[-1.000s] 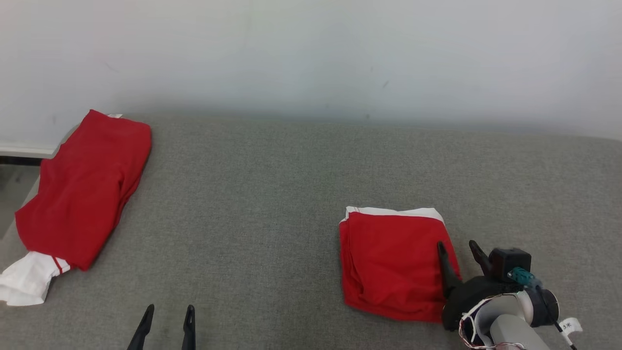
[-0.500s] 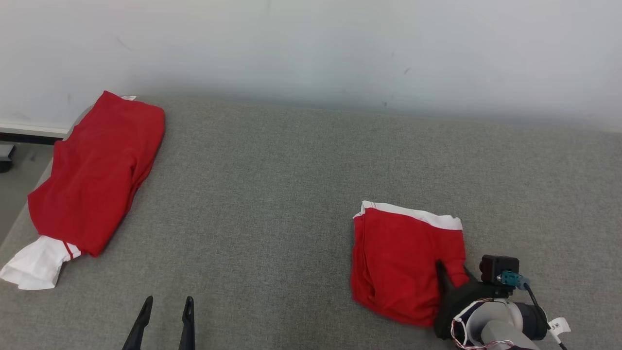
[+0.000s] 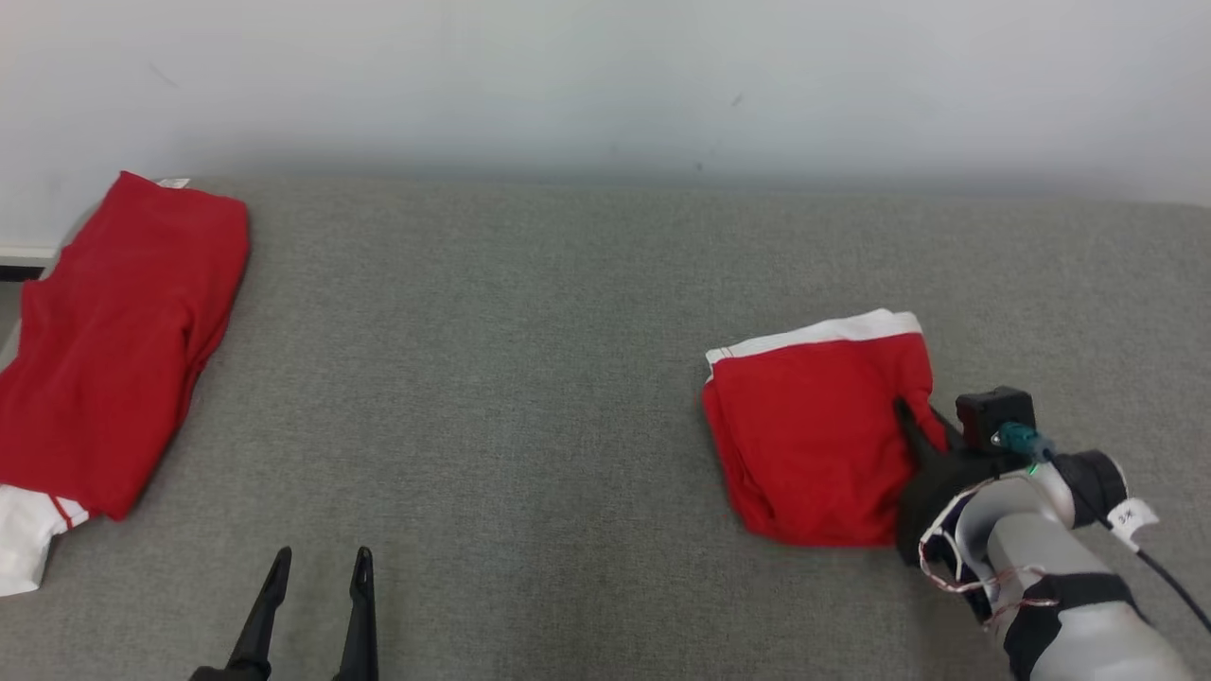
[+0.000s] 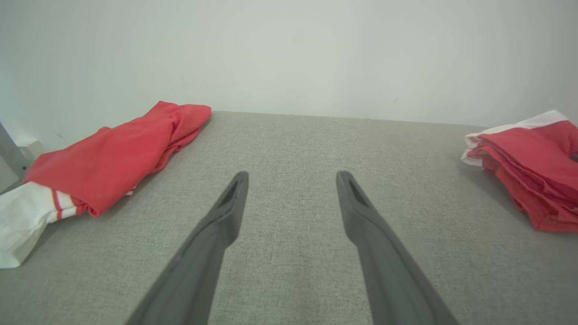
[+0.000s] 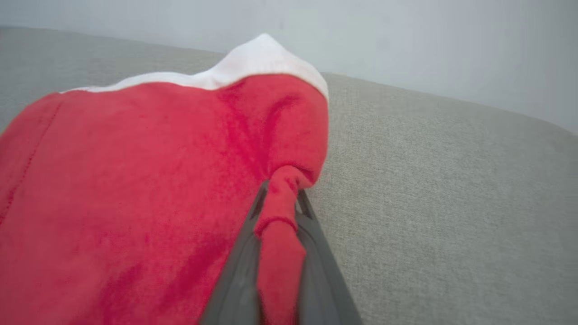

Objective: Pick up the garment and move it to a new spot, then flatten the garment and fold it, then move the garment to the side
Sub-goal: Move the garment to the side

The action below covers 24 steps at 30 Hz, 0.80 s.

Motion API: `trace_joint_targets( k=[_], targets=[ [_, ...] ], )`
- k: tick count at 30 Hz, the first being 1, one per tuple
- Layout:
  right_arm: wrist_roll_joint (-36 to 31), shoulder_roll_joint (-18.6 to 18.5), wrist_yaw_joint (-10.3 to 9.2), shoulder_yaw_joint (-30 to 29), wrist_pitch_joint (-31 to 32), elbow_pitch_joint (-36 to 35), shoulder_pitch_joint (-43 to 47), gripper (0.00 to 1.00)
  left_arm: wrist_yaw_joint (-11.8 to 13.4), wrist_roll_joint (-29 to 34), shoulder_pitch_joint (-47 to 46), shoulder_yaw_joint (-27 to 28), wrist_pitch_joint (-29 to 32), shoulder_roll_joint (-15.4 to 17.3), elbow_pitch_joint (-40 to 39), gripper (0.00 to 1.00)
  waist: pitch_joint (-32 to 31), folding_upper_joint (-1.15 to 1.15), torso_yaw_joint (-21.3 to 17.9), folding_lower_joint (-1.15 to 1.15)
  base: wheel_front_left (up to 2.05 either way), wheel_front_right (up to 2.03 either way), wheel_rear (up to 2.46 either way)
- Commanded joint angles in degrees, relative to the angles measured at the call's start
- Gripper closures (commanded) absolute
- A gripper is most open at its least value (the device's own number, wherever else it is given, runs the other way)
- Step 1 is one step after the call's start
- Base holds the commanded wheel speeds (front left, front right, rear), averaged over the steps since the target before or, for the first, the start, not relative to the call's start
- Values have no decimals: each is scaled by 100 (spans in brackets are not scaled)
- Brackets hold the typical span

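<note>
Looks like the last step, moving it aside. Folded red fleece garment with white band (image 3: 814, 435) lies right of centre on the grey fabric-covered tabletop (image 3: 492, 378). Right gripper (image 3: 916, 416) is clenched on a pinch of its right edge, cloth bunched between the fingers. Left gripper (image 3: 320, 560) is released and holds nothing. Next: drag low and slow, since a one-edge pinch could unfold the stack. Loosely folded red-and-white garment (image 3: 114, 331) lies far left.
</note>
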Motion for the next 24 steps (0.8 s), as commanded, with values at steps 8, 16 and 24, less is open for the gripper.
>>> trace_joint_targets(
  k=[8, 16, 24],
  targets=[
    [-189, -797, -10, 868, 164, 150, -1021, 100, 10, 40, -484, -57, -16, -22, -242, 0, 860, 0, -484, 0, 0, 0, 0],
    [-83, -1461, -10, 1488, 278, 276, -1695, 100, 10, 125, -788, -79, -16, 125, -507, 0, 1282, 0, -614, 0, 0, 0, 0],
    [-25, -1991, -10, 2014, 470, 262, -2349, 100, 10, 237, -1003, -116, -16, 198, -939, 0, 1616, 0, -745, 0, 0, 0, 0]
  ],
)
